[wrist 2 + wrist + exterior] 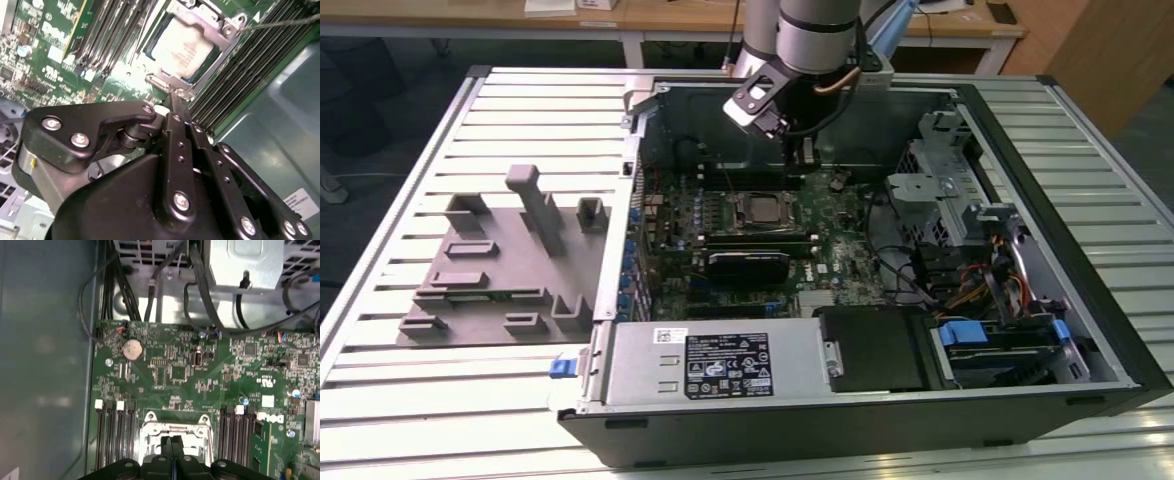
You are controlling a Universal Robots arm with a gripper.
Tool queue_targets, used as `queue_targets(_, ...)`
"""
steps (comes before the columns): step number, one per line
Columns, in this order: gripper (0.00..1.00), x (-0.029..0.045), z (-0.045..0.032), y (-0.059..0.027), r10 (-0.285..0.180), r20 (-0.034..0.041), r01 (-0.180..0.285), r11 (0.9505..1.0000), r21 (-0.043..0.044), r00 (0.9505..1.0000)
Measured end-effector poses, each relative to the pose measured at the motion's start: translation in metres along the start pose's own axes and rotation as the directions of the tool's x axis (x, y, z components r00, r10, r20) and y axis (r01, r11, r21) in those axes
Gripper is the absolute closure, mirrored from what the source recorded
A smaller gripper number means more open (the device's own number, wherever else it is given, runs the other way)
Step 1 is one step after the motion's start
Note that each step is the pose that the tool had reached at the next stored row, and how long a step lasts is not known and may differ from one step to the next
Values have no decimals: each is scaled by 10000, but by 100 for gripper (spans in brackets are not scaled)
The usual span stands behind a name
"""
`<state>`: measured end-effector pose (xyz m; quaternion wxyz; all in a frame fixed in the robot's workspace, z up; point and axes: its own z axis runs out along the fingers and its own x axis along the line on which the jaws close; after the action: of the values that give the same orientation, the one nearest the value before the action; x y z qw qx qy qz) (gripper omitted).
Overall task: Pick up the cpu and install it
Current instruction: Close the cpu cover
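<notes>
Inside the open case [854,425], the cpu [184,47] lies within the socket [226,31] on the motherboard [175,372], with the gripper [172,98] poised beside the socket's frame, its jaws closed together and holding nothing.

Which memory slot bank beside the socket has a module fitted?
The bank farther from the case wall: a green module stands in it. The wall-side bank's slots look empty.

Pale slatted metal table [400,400], light wooden desks [680,15] behind, dark floor [347,220]
</notes>
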<state>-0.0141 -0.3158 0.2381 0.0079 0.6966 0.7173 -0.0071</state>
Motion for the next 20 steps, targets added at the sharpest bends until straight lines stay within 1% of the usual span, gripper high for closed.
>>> queue_targets(5, 89, 0, 2, -2, 0, -3, 0, 10000, 0, 10000)
queue_targets(8, 89, -11, 17, -18, 0, -2, 0, 10000, 0, 10000)
queue_targets(15, 89, -42, 67, -82, 0, -1, 0, 10000, 0, 10000)
queue_targets(20, 89, -40, 100, -159, 1, -2, -1, 10000, 0, 10000)
